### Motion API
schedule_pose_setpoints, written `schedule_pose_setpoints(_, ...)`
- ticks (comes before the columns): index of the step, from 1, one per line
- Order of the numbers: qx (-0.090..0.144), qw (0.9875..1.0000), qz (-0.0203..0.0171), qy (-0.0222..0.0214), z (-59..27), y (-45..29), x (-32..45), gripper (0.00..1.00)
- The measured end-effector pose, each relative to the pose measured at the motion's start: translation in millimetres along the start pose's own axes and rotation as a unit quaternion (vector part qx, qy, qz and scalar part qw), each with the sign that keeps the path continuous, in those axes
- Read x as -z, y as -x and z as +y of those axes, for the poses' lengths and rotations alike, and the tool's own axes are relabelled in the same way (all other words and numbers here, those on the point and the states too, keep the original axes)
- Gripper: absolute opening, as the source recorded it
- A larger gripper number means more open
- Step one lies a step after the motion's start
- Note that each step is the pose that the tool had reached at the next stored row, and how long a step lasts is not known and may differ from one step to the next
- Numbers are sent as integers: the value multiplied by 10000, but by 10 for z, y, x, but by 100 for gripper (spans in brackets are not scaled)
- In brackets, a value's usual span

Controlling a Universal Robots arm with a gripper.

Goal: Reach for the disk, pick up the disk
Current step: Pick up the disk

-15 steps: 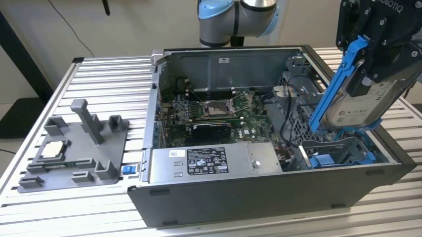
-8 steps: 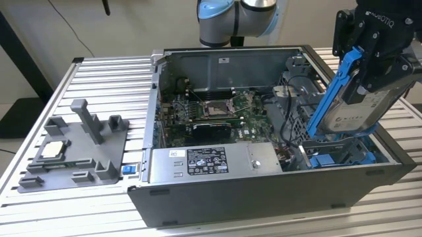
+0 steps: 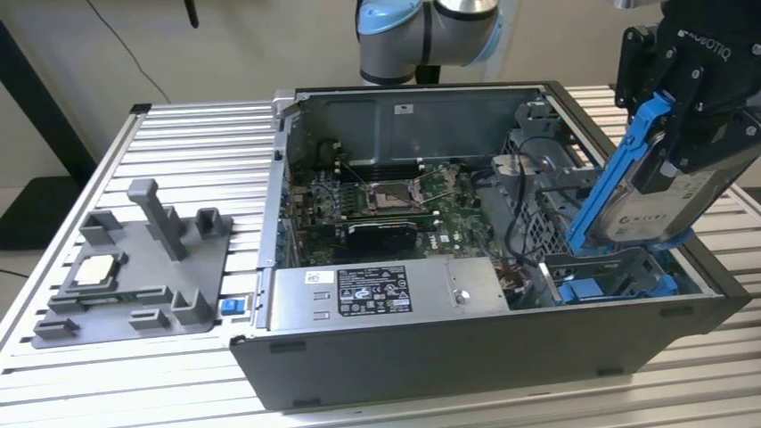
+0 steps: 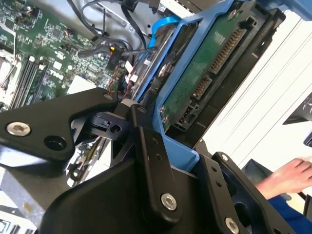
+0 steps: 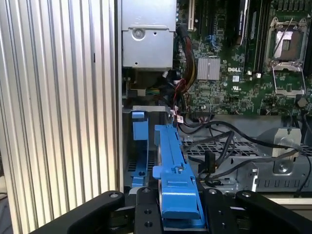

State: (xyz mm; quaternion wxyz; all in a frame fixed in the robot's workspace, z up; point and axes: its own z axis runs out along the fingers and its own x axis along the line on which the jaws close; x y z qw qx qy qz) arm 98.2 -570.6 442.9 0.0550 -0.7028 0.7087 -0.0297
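Over the open dark-grey metal computer case [image 3: 476,357] on the ribbed aluminium counter [image 3: 178,143], the black gripper [image 3: 690,152] has its fingers [image 5: 148,214] clamped on the silver-grey, blue-railed disk [image 3: 636,192], long axis steeply upright, above its bay.

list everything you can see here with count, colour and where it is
disk: one, silver-grey with blue side rails, tilted above the drive bay, held in the gripper
computer case: one, dark grey, open on the table
motherboard: one, green, inside the case
power supply: one, silver, along the case's front wall in the exterior view
drive bay: one, grey with blue parts, at the case's end on the exterior view's right
plastic stand: one, grey with upright posts, on the exterior view's left
chip: one, silver, on the stand
table: one, ribbed silver
person's hand: one, blue sleeve, beyond the disk in the second wrist view
gripper: one, black, closed on the disk
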Motion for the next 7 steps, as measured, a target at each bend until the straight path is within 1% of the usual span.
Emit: schedule_pose_setpoints(7, -1, 10000, -1, 0, -5, 0, -2, 0)
